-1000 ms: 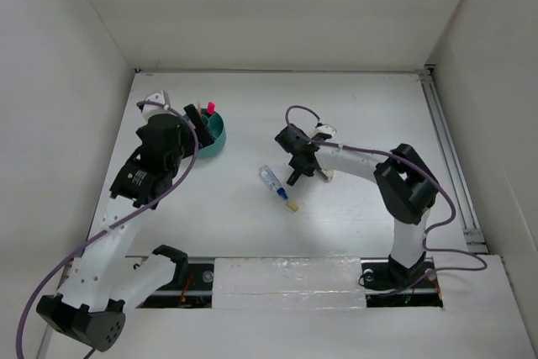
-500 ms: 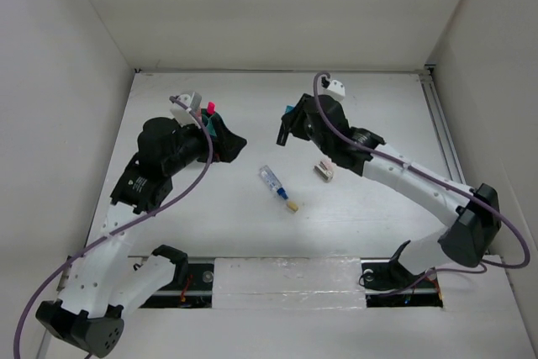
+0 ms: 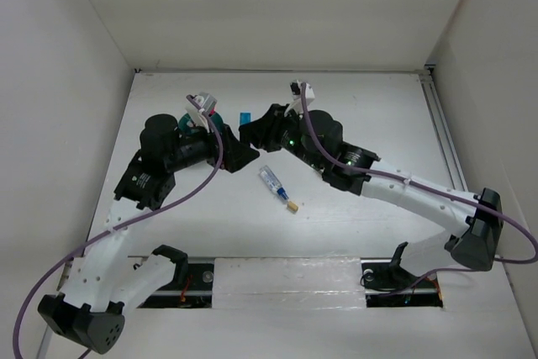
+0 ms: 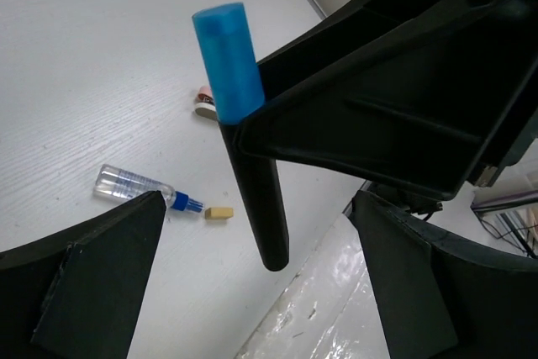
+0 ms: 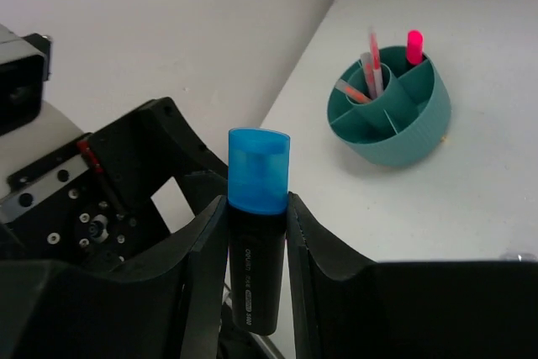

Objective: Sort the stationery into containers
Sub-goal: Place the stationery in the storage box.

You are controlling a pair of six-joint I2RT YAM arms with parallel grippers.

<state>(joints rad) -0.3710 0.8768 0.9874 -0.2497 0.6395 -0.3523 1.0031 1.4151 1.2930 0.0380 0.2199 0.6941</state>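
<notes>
White table (image 3: 378,107) below: right claw (image 5: 255,208) clamps blue-capped marker (image 5: 259,170), left claw (image 4: 256,208) spread apart.

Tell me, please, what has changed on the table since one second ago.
The right gripper raised the blue-capped marker and carried it left, toward the cup. The left gripper swung right from the cup to meet it, jaws open. The cup, clear pen and eraser stayed put.

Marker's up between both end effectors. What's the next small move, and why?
Probably close the left end effector on the blue-capped marker: its open fingers flank it while the right end effector grips it, and the teal organiser sits nearer the left arm.
</notes>
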